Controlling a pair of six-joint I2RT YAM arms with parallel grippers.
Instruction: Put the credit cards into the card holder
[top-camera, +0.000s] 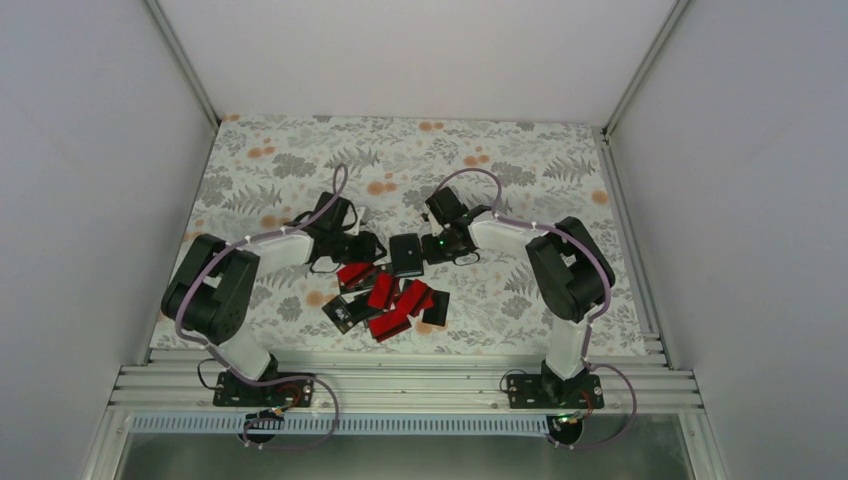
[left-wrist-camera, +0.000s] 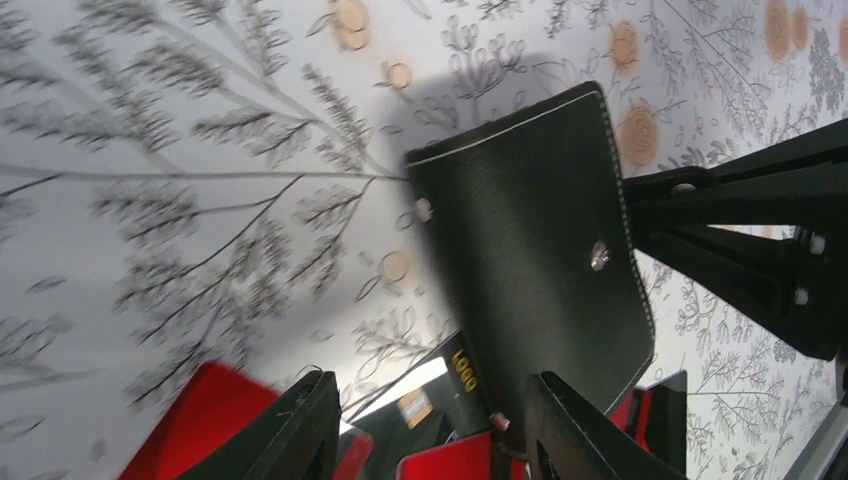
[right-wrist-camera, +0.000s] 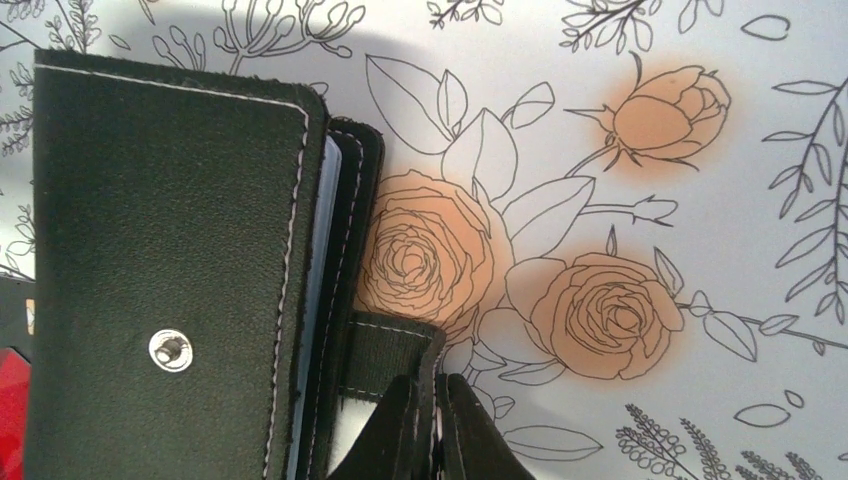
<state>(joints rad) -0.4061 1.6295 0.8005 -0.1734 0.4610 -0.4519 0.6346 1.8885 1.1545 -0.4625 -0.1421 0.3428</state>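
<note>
A: Where is the black stitched card holder (top-camera: 407, 255) found?
B: On the floral worktop (top-camera: 560, 180), pinched by the right tool (right-wrist-camera: 430, 395); thin red and black cards (top-camera: 385, 300) at six o'clock; left tool (left-wrist-camera: 432, 400) spread

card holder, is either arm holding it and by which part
The right gripper has its jaws shut on the card holder by its strap, the small tab sticking out from its side. The left gripper is open and holds nothing.

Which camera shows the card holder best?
Right wrist: the card holder is close up, with stitching, snap and inner edge sharp. Left wrist shows its outer cover angled; top external only a small black square.
</note>
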